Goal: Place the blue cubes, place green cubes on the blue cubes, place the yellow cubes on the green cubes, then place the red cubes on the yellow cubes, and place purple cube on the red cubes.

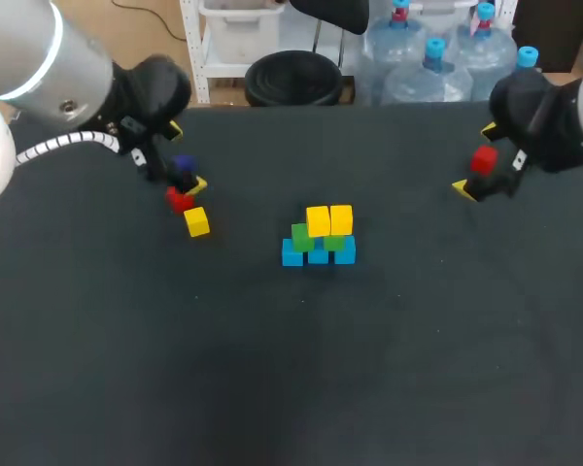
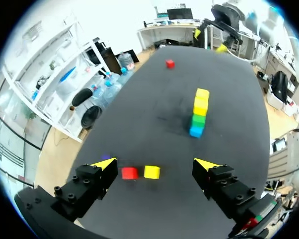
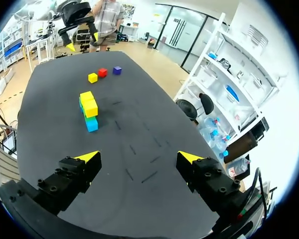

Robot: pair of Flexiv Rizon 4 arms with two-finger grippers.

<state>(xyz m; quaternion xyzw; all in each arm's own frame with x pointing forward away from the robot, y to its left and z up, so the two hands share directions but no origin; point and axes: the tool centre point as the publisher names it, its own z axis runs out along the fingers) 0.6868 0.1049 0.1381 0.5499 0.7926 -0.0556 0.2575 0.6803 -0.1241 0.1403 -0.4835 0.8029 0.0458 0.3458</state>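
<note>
While the left gripper (image 2: 154, 163) hangs open near a loose red cube (image 2: 129, 173) and yellow cube (image 2: 151, 172), the right gripper (image 3: 138, 156) is open too.

Near the middle of the worktop (image 1: 272, 369) stands a stack (image 1: 318, 238) of 3 tiers: 3 cubes side by side at the bottom, 2 cubes on those, and 2 more on top. Well off to its left and a little farther back, a trio of loose cubes (image 1: 179, 199) lies close together in a short line running front to back. Far to the right, a lone cube (image 1: 483, 160) sits well apart from the rest.
</note>
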